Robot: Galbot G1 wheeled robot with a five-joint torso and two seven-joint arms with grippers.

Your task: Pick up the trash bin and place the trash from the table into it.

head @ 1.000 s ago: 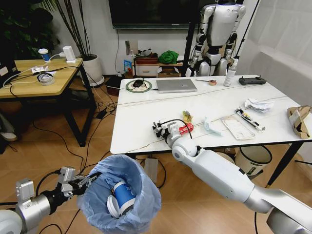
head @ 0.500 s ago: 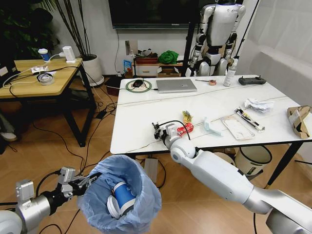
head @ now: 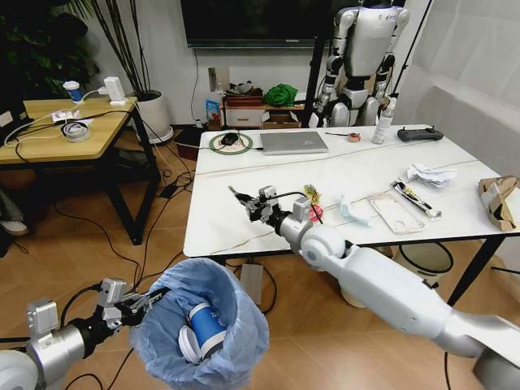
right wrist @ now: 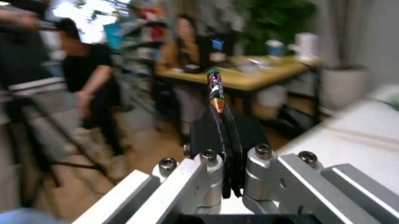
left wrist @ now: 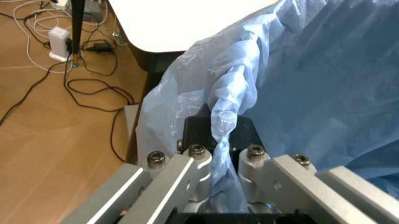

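I see the right gripper (head: 246, 203) raised well above the near left part of the table (head: 236, 175), its fingers (right wrist: 215, 135) pressed together on a thin wrapper (right wrist: 216, 91) that sticks out past the tips. The left gripper (head: 154, 297) sits low beside the table's near edge, its fingers (left wrist: 198, 135) closed tight on the rim of the trash bin (head: 203, 329), a fold of the blue bag (left wrist: 227, 107) pinched between them. A blue-banded cup (head: 205, 325) lies inside the bin. A yellow wrapper (head: 312, 193), a pale-blue mask (head: 351, 210), crumpled paper (head: 431, 175) and a torn cardboard box (head: 498, 199) lie on the tabletop, the yellow wrapper lower than the right gripper.
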